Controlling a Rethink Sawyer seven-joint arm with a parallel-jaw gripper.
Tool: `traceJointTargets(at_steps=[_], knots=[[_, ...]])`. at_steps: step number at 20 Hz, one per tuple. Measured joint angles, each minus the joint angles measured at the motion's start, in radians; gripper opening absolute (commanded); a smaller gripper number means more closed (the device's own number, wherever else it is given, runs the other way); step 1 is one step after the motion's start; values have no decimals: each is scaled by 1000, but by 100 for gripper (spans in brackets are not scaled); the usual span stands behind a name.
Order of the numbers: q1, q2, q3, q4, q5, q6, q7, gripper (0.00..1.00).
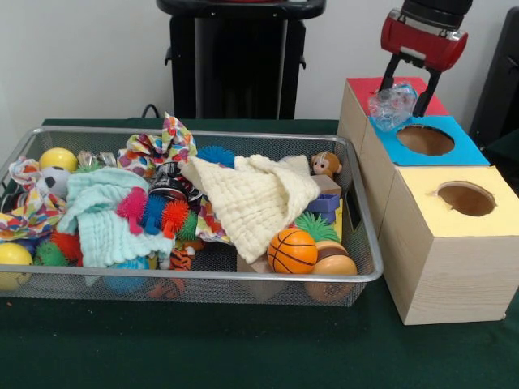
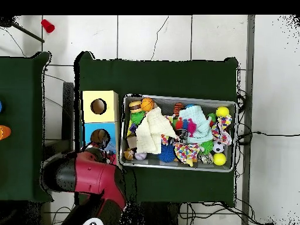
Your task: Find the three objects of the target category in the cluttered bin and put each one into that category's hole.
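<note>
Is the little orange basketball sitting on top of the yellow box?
No, the basketball lies inside the wire bin, at its front corner near the boxes, while the yellow box top shows only its round hole.

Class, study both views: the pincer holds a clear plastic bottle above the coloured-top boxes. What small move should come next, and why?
Probably a short shift back over the red top, then release. The pincer is shut on the bottle, which in the front view hangs at the border between the red top and the blue top. The red box's hole is hidden behind the bottle, so alignment cannot be confirmed.
</note>
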State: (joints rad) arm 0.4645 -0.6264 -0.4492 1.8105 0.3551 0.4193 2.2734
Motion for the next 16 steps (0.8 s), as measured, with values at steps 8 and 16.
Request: traceJointTargets(at_steps=[8, 16], knots=[[-7, -9, -2, 0, 0, 21, 0, 100], [-19, -23, -2, -2, 0, 46, 0, 100]])
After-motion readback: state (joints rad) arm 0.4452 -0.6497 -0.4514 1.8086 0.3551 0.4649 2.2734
